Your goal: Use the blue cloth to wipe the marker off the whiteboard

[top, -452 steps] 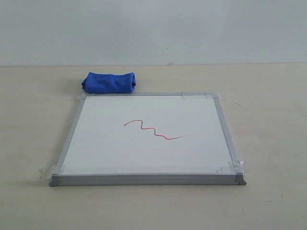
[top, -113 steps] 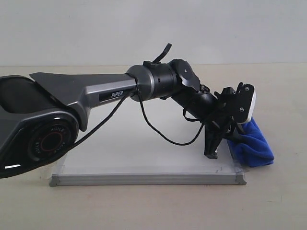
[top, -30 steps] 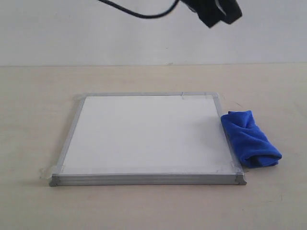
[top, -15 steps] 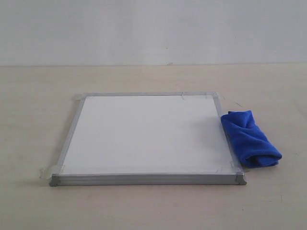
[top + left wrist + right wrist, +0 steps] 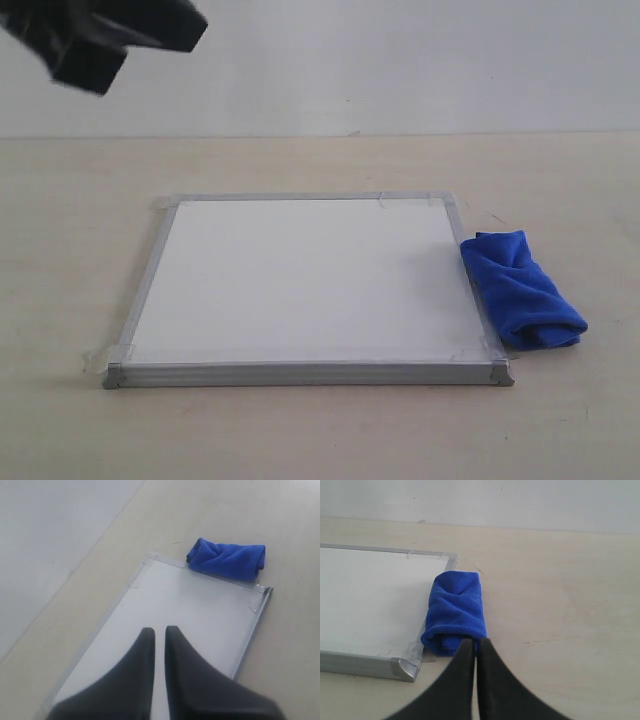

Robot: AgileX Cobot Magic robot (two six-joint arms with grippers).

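The whiteboard (image 5: 300, 275) lies flat on the table with a plain white face, and no red marker line shows on it. The blue cloth (image 5: 520, 290) lies bunched on the table against the board's right frame, with no gripper touching it. In the left wrist view my left gripper (image 5: 160, 630) hangs high over the whiteboard (image 5: 190, 610), far from the blue cloth (image 5: 227, 560). Its fingers are a narrow slit apart, with nothing between them. My right gripper (image 5: 476, 641) is shut and empty, held well above the table, back from the blue cloth (image 5: 456, 612).
A dark blurred part of the left arm (image 5: 110, 35) hangs at the upper left of the exterior view, well above the table. The beige table (image 5: 320, 160) runs back to a pale wall. Clear tape holds the board's corners (image 5: 402, 667).
The left arm rose out of the exterior view at the upper right, was gone half a second ago, and now shows at the upper left. The board has not moved; the cloth, at first behind it, now lies at its right side.
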